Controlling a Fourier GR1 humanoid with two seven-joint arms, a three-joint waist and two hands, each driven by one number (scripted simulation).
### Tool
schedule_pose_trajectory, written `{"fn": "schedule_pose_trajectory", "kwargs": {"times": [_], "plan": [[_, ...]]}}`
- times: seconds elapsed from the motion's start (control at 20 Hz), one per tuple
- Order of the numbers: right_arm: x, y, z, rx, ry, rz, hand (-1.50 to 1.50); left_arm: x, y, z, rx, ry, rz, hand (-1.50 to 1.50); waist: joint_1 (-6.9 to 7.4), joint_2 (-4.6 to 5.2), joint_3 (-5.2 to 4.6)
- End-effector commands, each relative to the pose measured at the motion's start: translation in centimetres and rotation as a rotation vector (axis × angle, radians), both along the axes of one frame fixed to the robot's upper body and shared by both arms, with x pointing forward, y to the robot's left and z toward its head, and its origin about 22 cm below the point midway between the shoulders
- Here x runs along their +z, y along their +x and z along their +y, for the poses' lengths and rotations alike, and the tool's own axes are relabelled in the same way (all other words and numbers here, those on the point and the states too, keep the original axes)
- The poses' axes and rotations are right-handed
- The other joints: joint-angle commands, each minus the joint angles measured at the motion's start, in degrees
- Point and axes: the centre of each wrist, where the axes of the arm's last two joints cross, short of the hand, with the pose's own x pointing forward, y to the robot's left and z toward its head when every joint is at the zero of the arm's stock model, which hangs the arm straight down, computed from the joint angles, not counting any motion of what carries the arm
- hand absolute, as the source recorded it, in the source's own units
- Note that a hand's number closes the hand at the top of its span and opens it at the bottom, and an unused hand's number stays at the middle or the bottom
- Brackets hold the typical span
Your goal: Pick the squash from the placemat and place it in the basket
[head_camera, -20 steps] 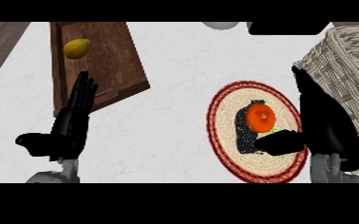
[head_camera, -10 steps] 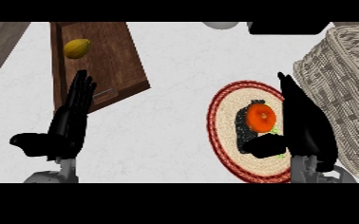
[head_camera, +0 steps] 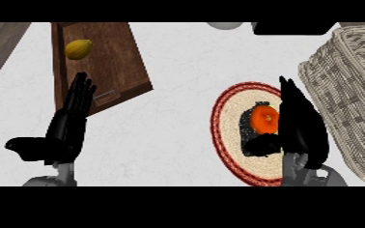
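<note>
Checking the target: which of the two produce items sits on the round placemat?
The orange squash, beside the right hand on the red-rimmed placemat. The yellow fruit lies apart on the wooden board at upper left.

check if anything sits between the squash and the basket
Only the right hand: it stands open beside the squash on the placemat, on the side facing the basket. Nothing else shows in that gap.
</note>
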Motion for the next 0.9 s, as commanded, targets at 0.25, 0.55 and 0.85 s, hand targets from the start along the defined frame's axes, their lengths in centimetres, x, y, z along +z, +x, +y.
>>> {"fn": "schedule_pose_trajectory", "kwargs": {"times": [0.25, 0.55, 0.85], "plan": [[-2.5, 0.7, 0.3, -0.137, -0.022, 0.102, -1.50, -0.9, -0.9, -1.2, 0.009, 0.005, -0.024, 0.00, 0.00, 0.01, 0.01], [-2.3, 1.8, 0.7, -0.149, 0.006, 0.129, -1.50, 0.8, -1.2, -0.1, -0.008, 0.000, -0.003, 0.00, 0.23, -0.01, 0.02], [-4.2, 1.4, -1.6, -0.142, -0.001, 0.154, -1.50, 0.4, -2.0, -1.9, 0.009, -0.006, -0.018, 0.00, 0.05, -0.02, 0.03]]}}
